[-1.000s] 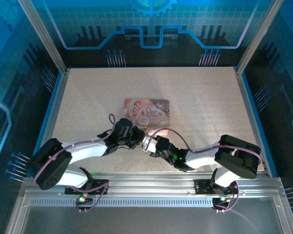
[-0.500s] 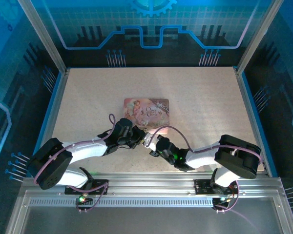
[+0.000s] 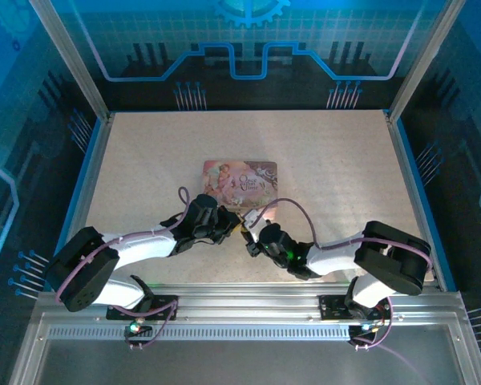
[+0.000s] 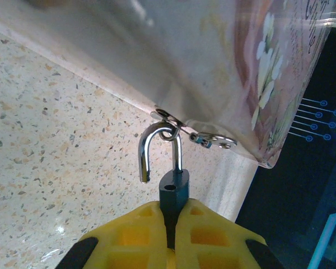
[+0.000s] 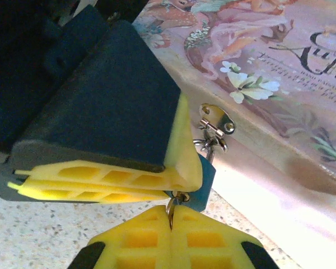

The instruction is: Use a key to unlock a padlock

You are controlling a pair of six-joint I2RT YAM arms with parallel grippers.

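The small padlock (image 4: 174,188) has a dark-looking body pinched between my left gripper's (image 4: 169,212) yellow pads. Its silvery shackle (image 4: 155,140) stands open: one leg hangs free, and the bend is hooked through the hasp (image 4: 213,138) of the pink tin (image 4: 213,56). In the right wrist view the padlock body (image 5: 205,178) peeks out under the left fingers (image 5: 101,179). My right gripper (image 5: 171,217) is shut on the thin metal key (image 5: 172,204), which meets the lock's underside. From above, the left gripper (image 3: 227,227) and the right gripper (image 3: 248,236) touch tip to tip in front of the tin (image 3: 240,183).
The pink picture-printed tin (image 5: 257,67) lies flat at the middle of the speckled table (image 3: 329,160), its hasp (image 5: 217,120) facing the arms. Metal frame posts and blue walls ring the table. Open tabletop lies left, right and behind the tin.
The right gripper has turned in place, and its cable loop has risen. The left arm has barely moved.
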